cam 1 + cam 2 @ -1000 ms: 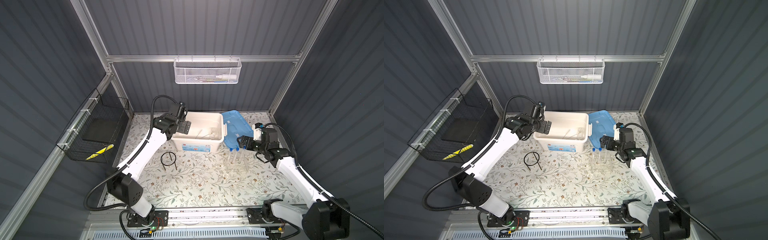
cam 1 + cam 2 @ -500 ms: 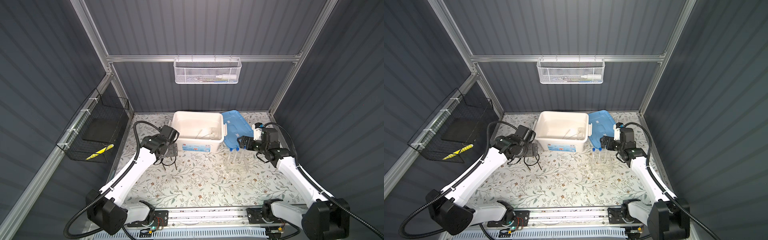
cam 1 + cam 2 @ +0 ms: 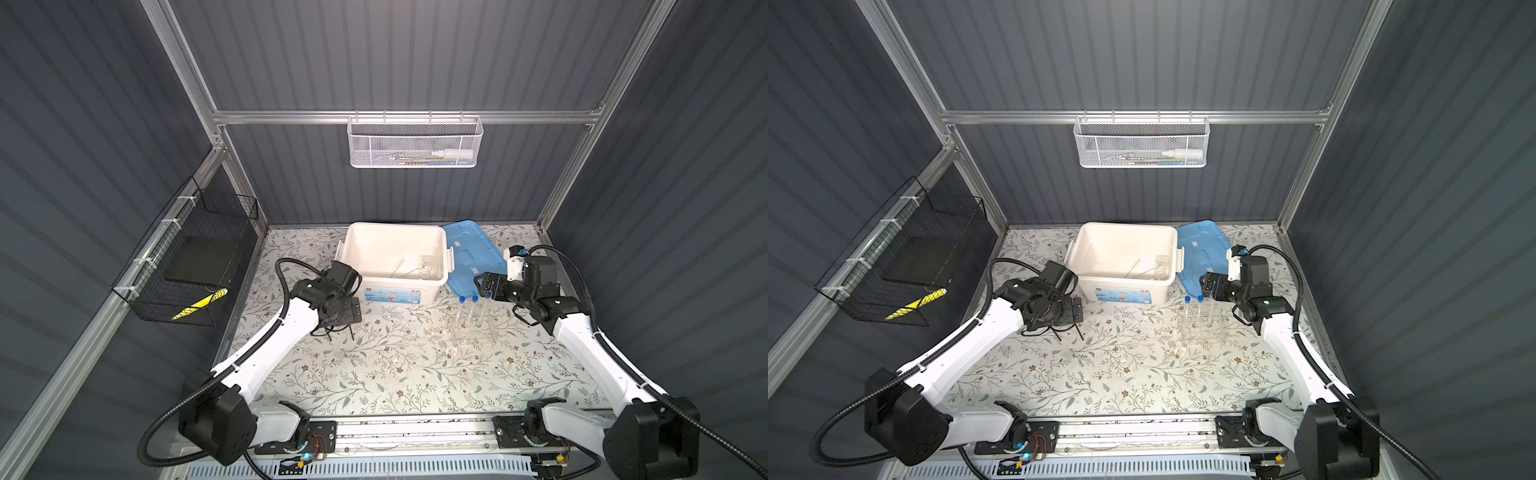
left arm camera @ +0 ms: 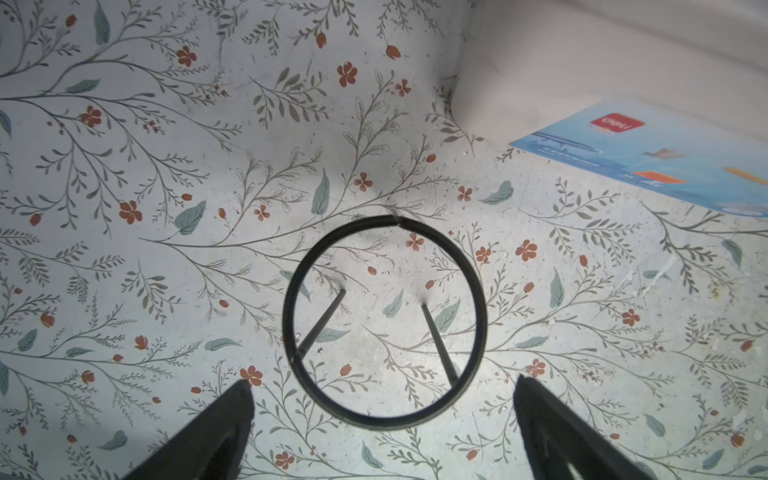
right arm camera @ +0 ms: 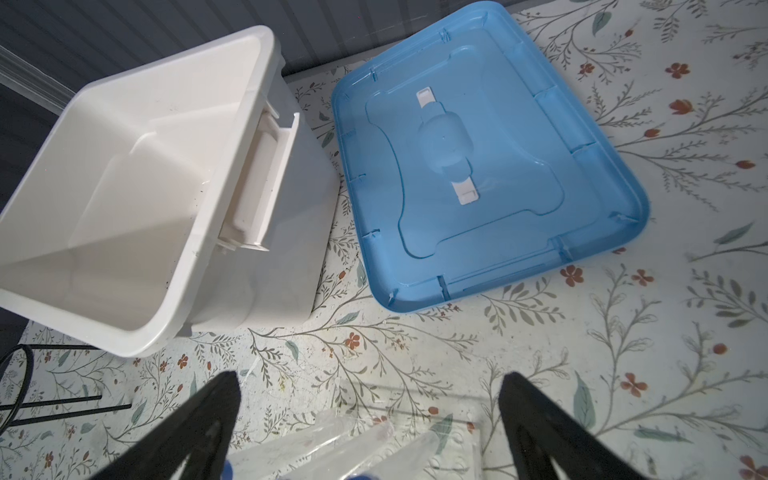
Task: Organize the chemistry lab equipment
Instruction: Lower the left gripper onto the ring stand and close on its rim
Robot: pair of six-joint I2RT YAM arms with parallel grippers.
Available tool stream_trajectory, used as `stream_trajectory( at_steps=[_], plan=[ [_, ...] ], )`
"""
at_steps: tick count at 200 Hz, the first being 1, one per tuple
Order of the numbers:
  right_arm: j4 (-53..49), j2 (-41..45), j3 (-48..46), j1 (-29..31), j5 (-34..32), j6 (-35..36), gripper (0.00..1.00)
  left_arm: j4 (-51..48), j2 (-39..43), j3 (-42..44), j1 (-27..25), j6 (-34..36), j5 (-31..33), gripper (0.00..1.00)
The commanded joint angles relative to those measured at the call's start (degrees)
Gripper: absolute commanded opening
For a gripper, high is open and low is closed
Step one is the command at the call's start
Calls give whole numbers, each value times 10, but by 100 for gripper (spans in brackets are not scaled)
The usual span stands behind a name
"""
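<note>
The black wire ring tripod (image 4: pixel 291 320) stands on the floral mat left of the white box, its legs showing in both top views (image 3: pixel 351 332) (image 3: pixel 1080 332). My left gripper (image 4: pixel 383 381) (image 3: pixel 352 311) (image 3: pixel 1074 309) hovers open right over it, a finger on each side of the ring's near edge and apart from it. Blue-capped test tubes (image 3: pixel 468 305) (image 3: pixel 1194 307) (image 5: pixel 332 440) stand in the clear tube rack (image 3: pixel 473 330) (image 3: pixel 1202 332) (image 5: pixel 457 451). My right gripper (image 5: pixel 368 378) (image 3: pixel 484 286) (image 3: pixel 1208 284) hangs open just above them, holding nothing. A clear flask (image 3: pixel 424 266) and rods lie inside the box.
The open white storage box (image 3: pixel 395 226) (image 3: pixel 1125 226) (image 5: pixel 216 195) stands at the back middle, its blue lid (image 3: pixel 469 253) (image 3: pixel 1200 245) (image 5: pixel 478 145) flat on the mat to its right. A white mesh basket (image 3: pixel 415 143) hangs on the back wall, a black wire basket (image 3: pixel 187 266) on the left wall.
My left arm has swung from the box's left rim down and forward to just above the tripod. The right arm has stayed where it was. Both grippers stayed open.
</note>
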State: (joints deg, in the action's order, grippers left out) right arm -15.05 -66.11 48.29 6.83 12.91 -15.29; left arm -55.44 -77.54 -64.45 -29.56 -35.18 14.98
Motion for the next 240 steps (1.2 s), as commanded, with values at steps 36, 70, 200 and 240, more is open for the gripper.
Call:
stream_trajectory(
  at_steps=[36,70,200,240],
  plan=[
    [-1,9,-8,-7,2,3,99,0,-26,-16,1,11,11,100],
    [-3,8,-7,-9,1,5,99,3,-40,-16,2,18,19,100],
    [-6,37,-27,-14,-3,0,99,11,-83,-24,22,48,16,97],
    [-7,41,-31,-14,-5,-1,99,24,-77,-16,32,53,-6,95]
  ],
)
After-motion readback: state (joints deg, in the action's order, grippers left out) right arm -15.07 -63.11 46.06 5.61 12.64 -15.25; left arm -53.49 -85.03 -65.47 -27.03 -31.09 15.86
